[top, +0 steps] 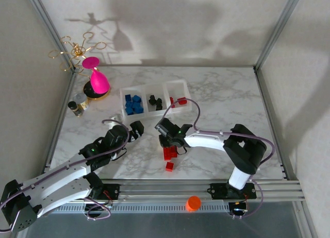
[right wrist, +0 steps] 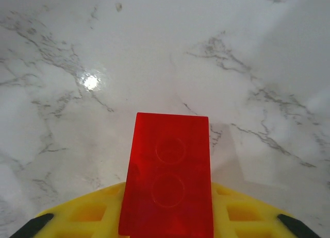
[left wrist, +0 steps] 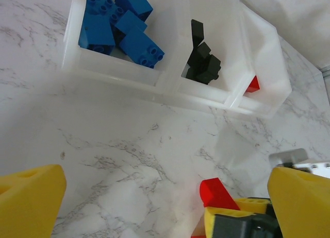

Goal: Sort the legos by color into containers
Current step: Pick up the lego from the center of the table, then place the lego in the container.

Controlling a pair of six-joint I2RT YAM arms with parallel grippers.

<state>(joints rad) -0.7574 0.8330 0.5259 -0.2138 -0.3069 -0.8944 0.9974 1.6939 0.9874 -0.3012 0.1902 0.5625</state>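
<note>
Red brick (right wrist: 167, 176) sits closest in the right wrist view, studs up, clamped in the right gripper (top: 171, 141), whose yellow pads (right wrist: 93, 212) hug its near end. Jaws closed tight on it. Marble table (right wrist: 247, 52) behind it; can't tell if the brick is lifted or touching.

From the top camera the right gripper is mid-table, just far of the red pile (top: 169, 153). One loose red (top: 169, 166) lies just near of the pile.

Left gripper (left wrist: 165, 207) is wide open, holding nothing, touching nothing. Its pads (left wrist: 28, 202) sit at both lower corners of the left wrist view with bare marble between them. In the top view the left gripper (top: 135, 131) is left of the right one, near the tray, apart from it.

Tray (top: 149, 114) sits at far centre, three bins in a row:
- left bin: blue bricks (top: 133, 104) (left wrist: 116, 24), heaped
- middle bin: black bricks (top: 155, 101) (left wrist: 202, 63), a few
- right bin: binned red (top: 181, 100) (left wrist: 252, 85), mostly hidden behind the bin wall in the left wrist view

Left wrist view also catches a red block (left wrist: 216, 192) at the bottom edge beside the right gripper's yellow finger.

Pink glass (top: 98, 81) stands far left, small jar (top: 77, 105) just near of it. Orange cap (top: 193, 202) rests on the near rail.
</note>
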